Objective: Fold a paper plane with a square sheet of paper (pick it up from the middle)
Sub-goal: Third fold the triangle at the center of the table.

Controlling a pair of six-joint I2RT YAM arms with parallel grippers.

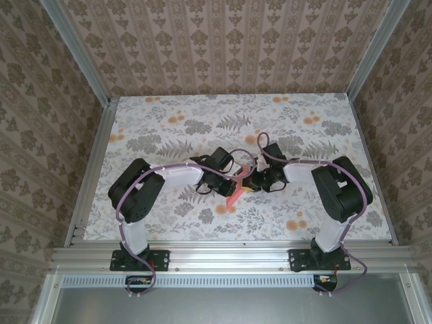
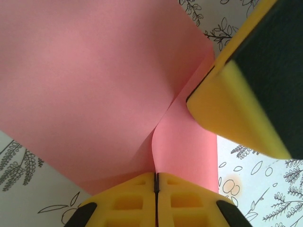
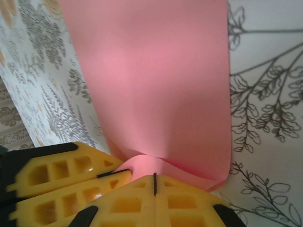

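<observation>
Jaws clenched on both sides: we hold the square sheet of paper (image 2: pixel 94 85) between us, near the middle of the table (image 1: pixel 169 121), a little toward its near edge.
Our left gripper (image 2: pixel 155 182) pinches the salmon-pink sheet at a soft bend, and our right gripper (image 3: pixel 155 182) pinches it just beside, the two sets of fingertips close to touching. From the pinch the paper runs away from both pairs of jaws and looks doubled over. Seen from above, its long axis points from the grippers toward the near edge, slanting slightly left. Neither arm is clearly nearer, so we judge the next crease depends on both wrists working along that axis together.
</observation>
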